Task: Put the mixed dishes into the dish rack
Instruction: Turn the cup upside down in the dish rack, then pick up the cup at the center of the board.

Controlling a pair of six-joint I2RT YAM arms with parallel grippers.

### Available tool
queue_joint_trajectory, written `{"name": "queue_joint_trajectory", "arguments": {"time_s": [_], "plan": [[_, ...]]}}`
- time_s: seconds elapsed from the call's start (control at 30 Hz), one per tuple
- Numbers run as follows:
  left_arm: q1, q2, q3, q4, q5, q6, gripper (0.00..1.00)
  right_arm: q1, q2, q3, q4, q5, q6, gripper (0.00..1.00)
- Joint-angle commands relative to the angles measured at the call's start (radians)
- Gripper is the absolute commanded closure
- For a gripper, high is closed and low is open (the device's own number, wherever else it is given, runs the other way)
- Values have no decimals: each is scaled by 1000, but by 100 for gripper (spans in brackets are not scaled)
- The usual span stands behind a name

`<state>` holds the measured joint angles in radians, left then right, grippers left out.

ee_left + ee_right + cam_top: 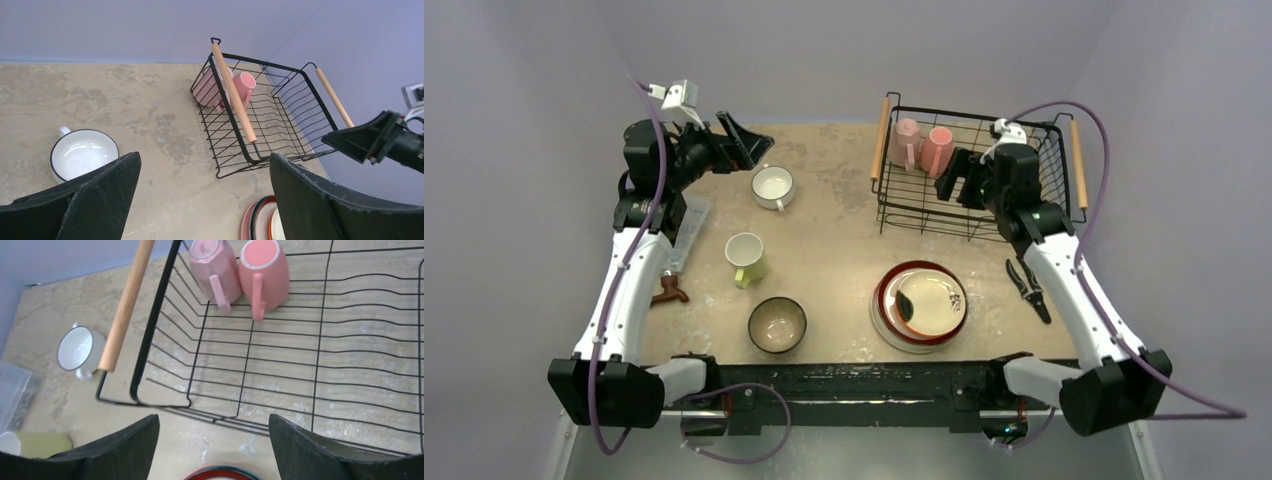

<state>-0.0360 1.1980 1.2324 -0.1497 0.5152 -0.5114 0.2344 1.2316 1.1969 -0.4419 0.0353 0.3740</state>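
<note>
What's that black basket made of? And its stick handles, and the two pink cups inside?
The dish rack looks like thin metal wire with a matte black coating. Its handles look like pale, unpainted wood. The pale pink mug and salmon mug seem ceramic: smooth, slightly glossy.

The table (834, 235) carries the dish rack (914, 195) at 1 o'clock and the white mug (773, 186) at 11. The beige bowl (777, 324) sits at 7, the plate stack (919, 305) at 5.

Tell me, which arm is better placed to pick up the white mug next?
Left, probably. The left gripper, open, hovers close beside the white mug; the right gripper, also open, is farther off, over the dish rack.
</note>
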Motion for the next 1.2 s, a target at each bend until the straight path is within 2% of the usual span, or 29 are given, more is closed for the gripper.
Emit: {"name": "queue_joint_trajectory", "arguments": {"time_s": [0.0, 0.17, 0.27, 0.37, 0.47, 0.57, 0.63, 0.7, 0.9, 1.0, 1.17], "plan": [[-2, -20, -3, 46, -26, 25, 0, 2, -144, -90, -48, -87, -4, 19], [-1, -36, -35, 69, -81, 27, 0, 2, -297, -163, -83, -127, 17, 13], [-2, -28, -24, 26, -107, 45, 0, 1, -331, -165, -112, -221, 49, 13], [-15, -45, -15, -47, -151, 106, 2, 16, -375, -229, -51, -308, 110, 13], [-120, -55, 18, -179, -357, 256, 2, 116, -394, -292, -6, -292, 203, 13], [-330, -41, 56, -303, -637, 423, 0, 355, -389, -288, 0, -131, 270, 14], [-335, -40, 63, -396, -701, 326, 0, 452, -401, -294, 17, -49, 312, 14], [-308, -45, 20, -461, -706, 240, 0, 511, -410, -306, 42, -36, 340, 13], [-298, -32, -20, -601, -729, 127, 0, 551, -409, -279, 8, 14, 327, 13], [-298, -37, -92, -595, -768, 99, 6, 552, -417, -270, -6, 15, 327, 14], [-319, 17, -120, -605, -681, 66, 22, 556, -449, -300, -10, 21, 341, 14]]}}
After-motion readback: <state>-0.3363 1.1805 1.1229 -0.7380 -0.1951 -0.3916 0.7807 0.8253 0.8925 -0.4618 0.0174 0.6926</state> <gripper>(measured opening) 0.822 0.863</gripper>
